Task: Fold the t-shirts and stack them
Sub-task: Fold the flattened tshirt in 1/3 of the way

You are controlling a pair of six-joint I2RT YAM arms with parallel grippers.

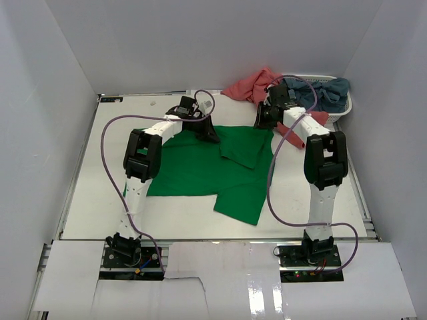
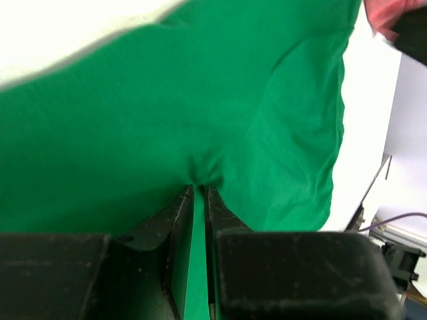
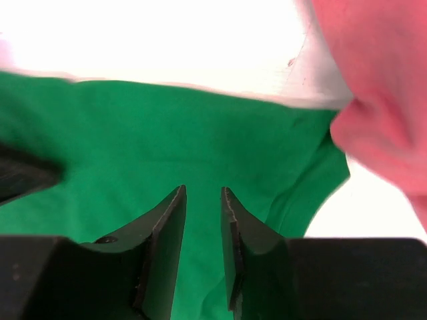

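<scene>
Top external view shows me the green t-shirt (image 1: 200,170) spread in the middle of the table (image 1: 93,200), with one flap folded over near its right side. My left gripper (image 2: 200,189) is nearly shut on the shirt, well in from its far edge, and the cloth puckers at its tips. My right gripper (image 3: 203,193) hangs over the far right corner, jaws apart with nothing between them. The salmon-pink t-shirt (image 1: 248,87) lies heaped beside the white basket (image 1: 345,111), which holds the grey-blue t-shirt (image 1: 328,92).

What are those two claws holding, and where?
The left gripper has its tips on the green t-shirt, well in from its far edge; the right gripper is open, holding nothing.
</scene>
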